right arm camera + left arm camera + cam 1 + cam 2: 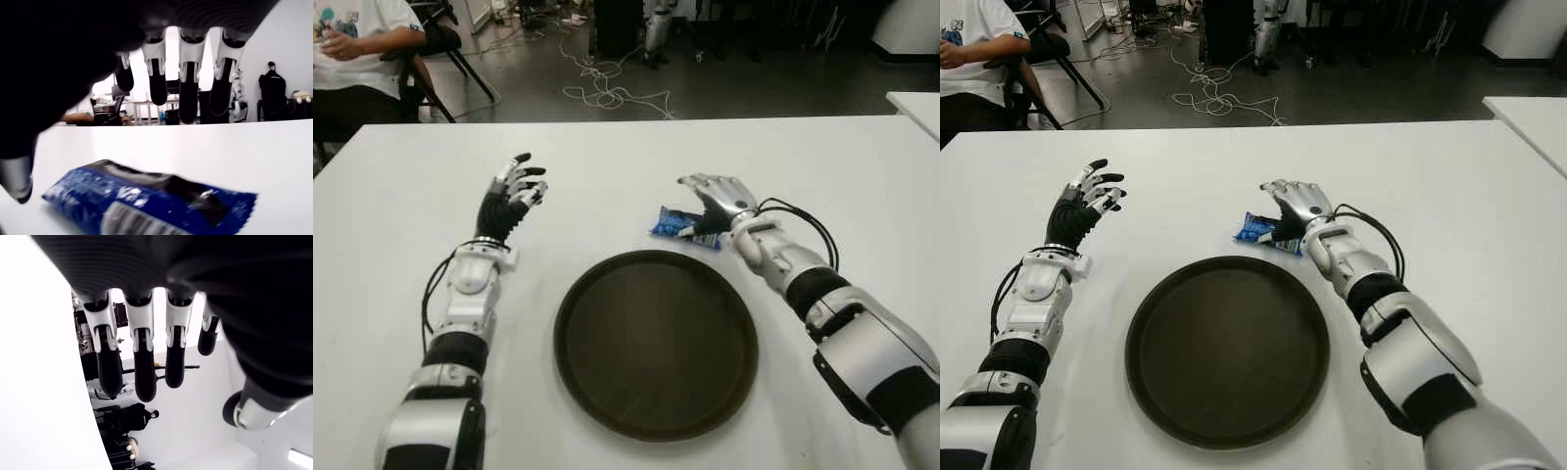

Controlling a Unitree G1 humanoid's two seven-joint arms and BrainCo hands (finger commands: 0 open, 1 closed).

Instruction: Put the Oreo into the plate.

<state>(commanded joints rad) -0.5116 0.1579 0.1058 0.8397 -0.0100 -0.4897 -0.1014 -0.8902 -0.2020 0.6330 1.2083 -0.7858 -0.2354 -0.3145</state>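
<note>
A blue Oreo packet [678,226] lies flat on the white table [607,157], just beyond the far right rim of the round dark plate [656,343]. My right hand [710,201] hovers right over the packet with its fingers [188,83] spread and apart from it; the right wrist view shows the Oreo packet [146,200] lying under the palm, not gripped. My left hand [514,191] is held up left of the plate, fingers [139,357] spread and holding nothing. Nothing lies in the plate.
A seated person [357,49] is at the table's far left corner, beside a black chair [445,44]. Cables [607,88] trail over the floor beyond the table. Another white table's corner [915,108] shows at the far right.
</note>
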